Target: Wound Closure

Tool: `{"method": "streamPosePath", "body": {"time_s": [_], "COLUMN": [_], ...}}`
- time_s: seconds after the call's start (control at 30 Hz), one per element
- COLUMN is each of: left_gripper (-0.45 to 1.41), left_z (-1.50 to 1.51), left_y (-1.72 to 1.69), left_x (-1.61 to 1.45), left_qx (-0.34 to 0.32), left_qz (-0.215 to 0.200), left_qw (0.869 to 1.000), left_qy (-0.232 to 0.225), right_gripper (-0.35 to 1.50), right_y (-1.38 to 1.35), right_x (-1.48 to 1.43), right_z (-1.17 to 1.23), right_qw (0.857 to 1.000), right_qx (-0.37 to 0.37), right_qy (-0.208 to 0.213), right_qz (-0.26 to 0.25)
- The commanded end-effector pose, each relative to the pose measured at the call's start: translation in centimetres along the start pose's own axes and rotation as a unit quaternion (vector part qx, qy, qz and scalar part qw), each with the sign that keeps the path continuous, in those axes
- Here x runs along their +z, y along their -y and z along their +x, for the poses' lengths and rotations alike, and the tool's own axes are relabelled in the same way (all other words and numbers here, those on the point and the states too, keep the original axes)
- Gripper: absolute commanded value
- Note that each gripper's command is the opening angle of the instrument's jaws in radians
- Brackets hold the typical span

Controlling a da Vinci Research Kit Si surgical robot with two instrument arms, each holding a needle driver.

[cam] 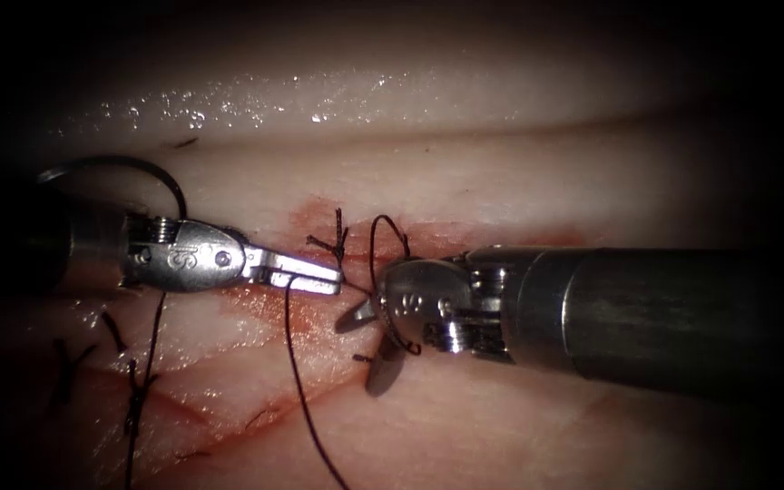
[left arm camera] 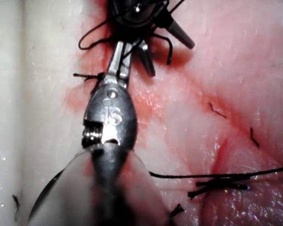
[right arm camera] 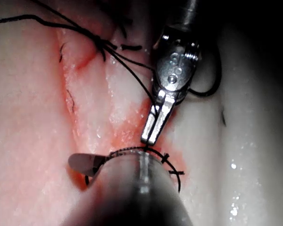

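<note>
Endoscope view: one needle [cam: 120, 161], a thick dark arc on the tissue [cam: 501, 181] at the left of the cut, above the left wrist. Its curve bows upward and its two ends point down, left and right. The left end fades into shadow, so I cannot tell if it enters the tissue. Neither tool holds it.

One thread [cam: 299, 381] runs from under the left pincer [cam: 310, 270] down to the frame edge. One loop [cam: 373, 245] of it arches over the right tool's wrist.

One knot with short tails [cam: 338, 238] stands just above the left tips, on the red fluid [cam: 310, 213]. At least three older cut ends [cam: 138, 390] lie lower left, dim and hard to count.

Two tools. The left pincer is closed flat on the thread, its long axis level and pointing right. The right pincer [cam: 360, 356] gapes wide and holds nothing, with one jaw aimed left and one down. The tips of the two tools nearly meet.

Left wrist view: the left pincer [left arm camera: 120, 61] is closed and narrow.

Right wrist view: the right tool's own shaft hides most of its jaws.
</note>
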Motion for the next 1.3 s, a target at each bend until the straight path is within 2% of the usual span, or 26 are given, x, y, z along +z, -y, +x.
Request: {"method": "streamPosePath", "body": {"time_s": [0.03,0.23,0.27,0.33,0.43,0.6,0.73,0.77,0.87,0.9,0.93,1.1,1.2,1.3], "left_gripper": [-0.45,-0.45,-0.45,-0.45,-0.45,-0.45,-0.45,-0.45,-0.45,-0.45,-0.45,-0.45,-0.45,-0.45], "left_z": [-0.05,-0.05,-0.05,-0.05,-0.04,0.0,0.06,0.09,0.11,0.11,0.12,0.28,0.62,0.81], "left_y": [0.02,0.01,0.01,0.01,0.0,-0.08,-0.2,-0.27,-0.36,-0.4,-0.49,-0.77,-1.11,-1.3], "left_x": [0.06,0.05,0.05,0.04,0.04,0.06,0.09,0.11,0.15,0.17,0.22,0.4,0.63,0.71], "left_qx": [0.0,0.001,0.001,0.001,0.0,0.0,-0.001,-0.001,-0.004,-0.003,-0.002,-0.002,-0.004,-0.003], "left_qz": [0.0,-0.001,-0.001,-0.001,-0.001,0.001,-0.002,-0.002,0.0,0.0,0.002,0.002,-0.012,-0.025], "left_qw": [1.0,1.0,1.0,1.0,1.0,1.0,1.0,1.0,1.0,1.0,0.999,0.999,0.999,0.999], "left_qy": [0.0,-0.001,-0.001,-0.001,0.0,0.001,0.015,0.022,0.026,0.029,0.034,0.042,0.042,0.045], "right_gripper": [0.79,0.71,0.63,-0.35,-0.35,-0.35,-0.35,-0.35,-0.35,-0.35,-0.35,-0.35,-0.35,-0.35], "right_y": [-0.06,-0.02,-0.01,0.0,0.01,-0.1,-0.22,-0.26,-0.28,-0.28,-0.28,-0.32,-0.39,-0.43], "right_x": [0.1,0.2,0.2,0.19,0.17,-0.12,-0.47,-0.6,-0.74,-0.75,-0.76,-0.73,-0.69,-0.7], "right_z": [0.06,0.03,0.03,0.01,0.04,0.07,0.04,0.0,-0.07,-0.09,-0.14,-0.36,-0.57,-0.66], "right_qw": [1.0,0.999,0.999,0.999,0.998,0.997,0.991,0.987,0.981,0.98,0.975,0.966,0.959,0.955], "right_qx": [0.003,0.027,0.029,0.037,0.046,0.063,0.08,0.08,0.084,0.084,0.089,0.09,0.093,0.096], "right_qy": [-0.003,0.001,0.003,0.02,0.037,-0.005,-0.079,-0.111,-0.151,-0.161,-0.189,-0.228,-0.255,-0.265], "right_qz": [0.006,0.02,0.02,0.024,0.025,-0.035,-0.079,-0.087,-0.085,-0.08,-0.071,-0.078,-0.085,-0.089]}}
